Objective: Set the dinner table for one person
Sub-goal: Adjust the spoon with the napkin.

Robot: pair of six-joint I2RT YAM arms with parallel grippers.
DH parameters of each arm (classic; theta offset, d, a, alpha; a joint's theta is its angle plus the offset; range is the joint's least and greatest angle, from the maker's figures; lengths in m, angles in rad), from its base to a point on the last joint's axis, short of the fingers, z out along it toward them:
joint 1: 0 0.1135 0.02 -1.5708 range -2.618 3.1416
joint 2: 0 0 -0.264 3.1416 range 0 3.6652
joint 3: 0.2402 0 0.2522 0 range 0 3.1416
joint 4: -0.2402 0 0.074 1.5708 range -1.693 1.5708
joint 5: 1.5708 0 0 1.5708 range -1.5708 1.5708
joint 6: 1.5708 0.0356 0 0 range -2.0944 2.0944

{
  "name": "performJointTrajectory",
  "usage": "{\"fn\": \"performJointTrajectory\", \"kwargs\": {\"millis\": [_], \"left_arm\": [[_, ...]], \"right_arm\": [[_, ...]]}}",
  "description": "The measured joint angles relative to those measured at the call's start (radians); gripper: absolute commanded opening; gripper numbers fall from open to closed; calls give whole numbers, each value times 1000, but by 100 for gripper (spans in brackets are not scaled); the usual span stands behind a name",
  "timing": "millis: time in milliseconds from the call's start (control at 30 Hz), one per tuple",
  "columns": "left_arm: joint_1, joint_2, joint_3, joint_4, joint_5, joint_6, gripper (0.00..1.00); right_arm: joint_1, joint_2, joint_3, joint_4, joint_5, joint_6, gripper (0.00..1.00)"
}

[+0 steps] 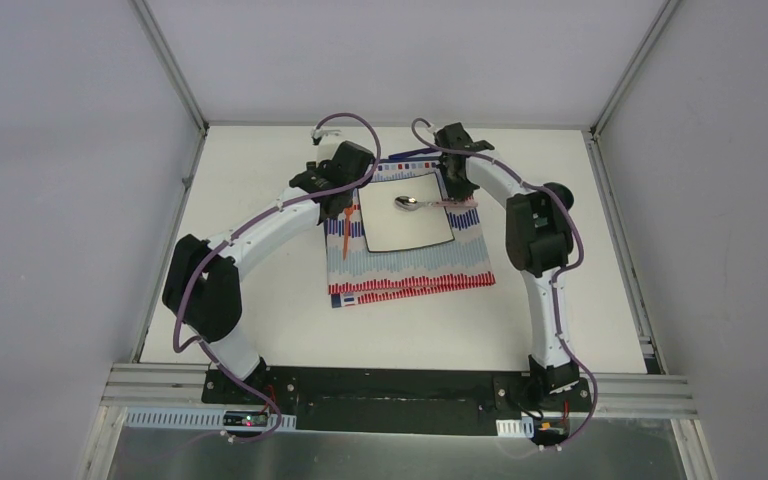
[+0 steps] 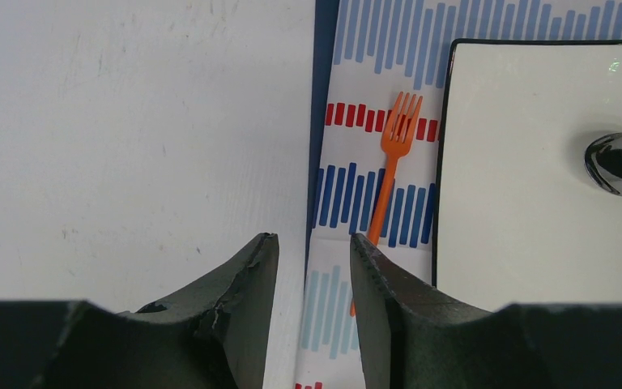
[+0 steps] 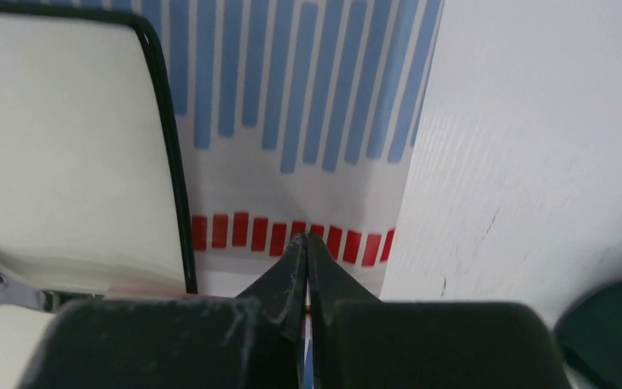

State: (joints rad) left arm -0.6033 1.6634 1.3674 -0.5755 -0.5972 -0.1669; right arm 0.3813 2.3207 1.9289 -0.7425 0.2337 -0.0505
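Note:
On the white dinner table (image 1: 260, 180) lies a striped red-blue-white cloth (image 1: 410, 275) with a white square plate (image 1: 410, 232) on it. An orange fork (image 1: 345, 238) lies on the cloth left of the plate, also in the left wrist view (image 2: 389, 170). My left gripper (image 2: 314, 243) is open and empty well above the fork. A metal spoon (image 1: 406, 203) with a pinkish handle lies with its bowl over the plate. My right gripper (image 3: 307, 239) is shut and empty by the spoon's handle at the plate's right edge.
Grey aluminium rails (image 1: 175, 215) edge the table on the left, right and near sides. Bare table (image 2: 129, 121) lies left of the cloth, and more (image 3: 534, 121) lies right of it. Grey walls enclose the back and sides.

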Motion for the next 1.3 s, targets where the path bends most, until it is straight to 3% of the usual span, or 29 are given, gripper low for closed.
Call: {"fn": "performJointTrajectory", "kwargs": {"millis": [300, 500, 700, 900, 1300], "left_arm": [[-5, 1, 0, 0, 4, 0, 39], [-13, 1, 0, 0, 4, 0, 39], [-13, 1, 0, 0, 3, 0, 40], [-13, 1, 0, 0, 1, 0, 40], [-13, 1, 0, -1, 2, -1, 40]], "right_arm": [[1, -118, -168, -21, -1, 77, 1], [3, -119, -169, -5, 43, 101, 28], [3, -119, -119, -2, 58, 100, 40], [6, -132, -29, -7, 30, 89, 42], [21, -161, -65, -48, -79, 87, 44]]}}
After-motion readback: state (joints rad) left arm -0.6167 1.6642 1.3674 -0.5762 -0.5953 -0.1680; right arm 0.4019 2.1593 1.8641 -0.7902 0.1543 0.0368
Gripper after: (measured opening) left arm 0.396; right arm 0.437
